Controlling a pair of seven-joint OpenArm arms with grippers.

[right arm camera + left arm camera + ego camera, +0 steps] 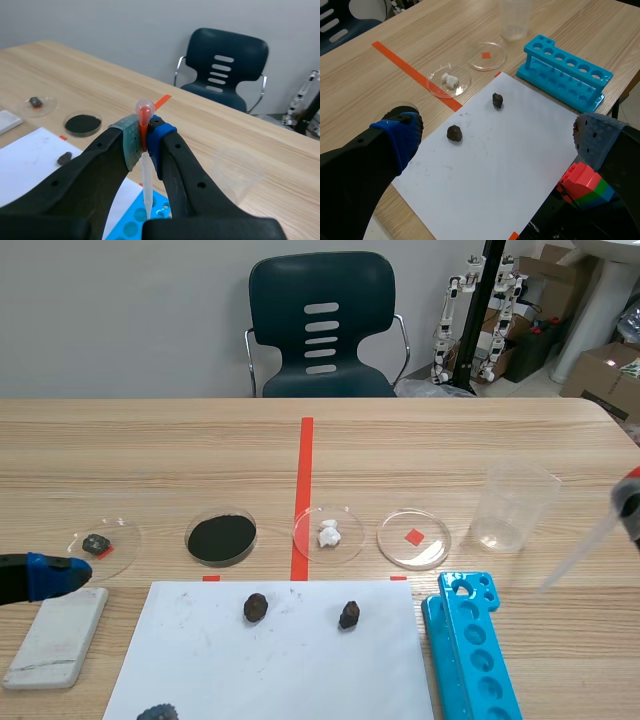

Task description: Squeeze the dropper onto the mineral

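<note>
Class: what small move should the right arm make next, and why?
Probably carry the dropper leftward, over the blue rack, toward the minerals: the right gripper is shut on it, yet its tip hangs near the plastic cup, well clear of every mineral.

Beyond the row of dishes [400, 528] a broad stretch of bare bench [200, 445] is lying open. The dishes are sitting close together, leaving only slim gaps. On the paper sheet [300, 670] the left stone [255, 608] and the right stone [348, 616] are lying well apart, leaving an open lane between them. The blue rack [470, 645] is walling the sheet's right edge, and the clear beaker [515, 505] is standing beyond it, near the dropper [580, 555] slanting down from the right pincer [630, 508]. The white block [58, 635] is lying just under the left pincer [55, 575].
</note>
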